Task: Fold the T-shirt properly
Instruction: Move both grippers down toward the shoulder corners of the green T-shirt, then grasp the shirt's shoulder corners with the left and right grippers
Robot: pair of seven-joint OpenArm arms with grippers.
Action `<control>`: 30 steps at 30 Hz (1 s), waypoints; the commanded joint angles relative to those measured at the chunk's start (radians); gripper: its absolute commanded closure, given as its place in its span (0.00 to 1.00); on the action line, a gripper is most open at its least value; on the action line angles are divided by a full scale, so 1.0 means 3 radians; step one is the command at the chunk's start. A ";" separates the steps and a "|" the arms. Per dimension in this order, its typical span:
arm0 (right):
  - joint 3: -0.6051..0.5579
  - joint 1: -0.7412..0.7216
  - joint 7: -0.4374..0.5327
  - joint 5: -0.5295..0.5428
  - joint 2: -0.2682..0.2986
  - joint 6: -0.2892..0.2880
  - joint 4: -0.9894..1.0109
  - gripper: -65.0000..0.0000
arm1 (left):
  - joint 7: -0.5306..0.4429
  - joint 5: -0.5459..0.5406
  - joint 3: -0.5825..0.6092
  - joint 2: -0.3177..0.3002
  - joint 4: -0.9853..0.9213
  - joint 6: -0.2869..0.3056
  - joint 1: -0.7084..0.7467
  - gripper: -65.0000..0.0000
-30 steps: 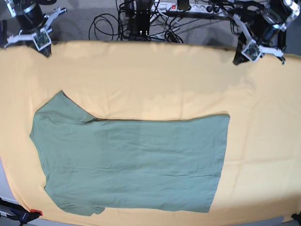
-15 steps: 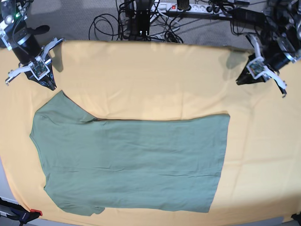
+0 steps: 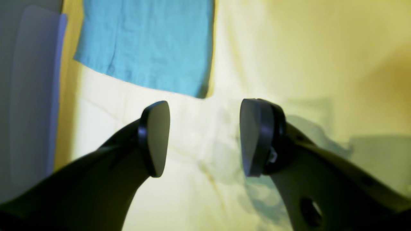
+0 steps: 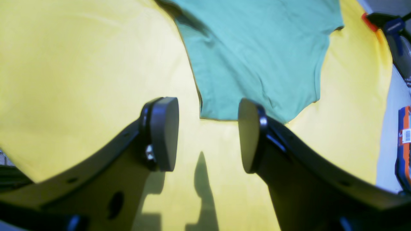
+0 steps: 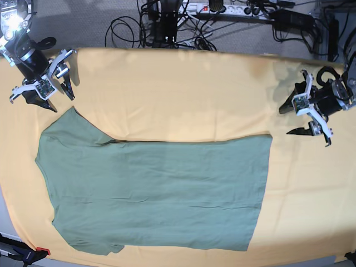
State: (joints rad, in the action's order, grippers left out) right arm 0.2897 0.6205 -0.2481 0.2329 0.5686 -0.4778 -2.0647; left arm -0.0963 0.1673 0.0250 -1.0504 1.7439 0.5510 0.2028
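Note:
The sage-green T-shirt lies flat on the yellow-orange cloth, folded lengthwise, with its sleeve end at the left and its hem at the right. My right gripper hovers open and empty just above the shirt's upper-left sleeve corner. In the right wrist view the sleeve lies just ahead of the open gripper. My left gripper is open and empty, right of the hem's upper corner. In the left wrist view the shirt corner looks bluish, ahead of the gripper.
Cables and a power strip lie on the floor behind the table. A red-handled clamp grips the cloth at the front left corner and also shows in the right wrist view. The cloth covers most of the table.
Both arms have come down and inward from the back corners. The right gripper now hovers by the sleeve corner, the left by the hem corner. The shirt has not moved.

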 commanded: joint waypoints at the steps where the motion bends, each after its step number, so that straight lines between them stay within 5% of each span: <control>1: 0.0028 0.0001 0.0066 0.0023 0.0055 0.0022 -0.0039 0.51 | -0.0057 0.0003 0.0083 -0.0080 -0.0039 -0.0065 -0.0154 0.46; 4: 0.0028 0.0000 0.0067 0.0023 0.0053 0.0022 -0.0039 0.51 | -0.0056 0.0132 0.0495 -0.0080 -0.0263 -0.0267 -0.0533 0.46; 13: 0.0028 0.0001 0.0052 0.0023 0.0052 0.0019 -0.0039 0.51 | -0.0066 0.0205 0.1536 0.0081 -0.0825 -0.0282 -0.1521 0.46; 27: 0.0027 -0.0010 0.0069 0.0020 0.0057 0.0014 0.0145 0.51 | -0.0130 0.0292 0.2271 0.0599 -0.1465 -0.0281 -0.2398 0.47; 30: 0.0008 -0.0045 0.0118 0.0022 0.0093 -0.0125 0.0229 0.51 | -0.0130 0.0367 0.2377 0.0711 -0.1562 -0.0280 -0.2551 0.58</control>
State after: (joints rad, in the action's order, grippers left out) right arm 0.2852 0.6117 -0.2401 0.2329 0.5789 -0.5270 -1.9823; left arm -0.1303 0.2798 0.7467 -0.8219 1.2678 0.4744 -0.5400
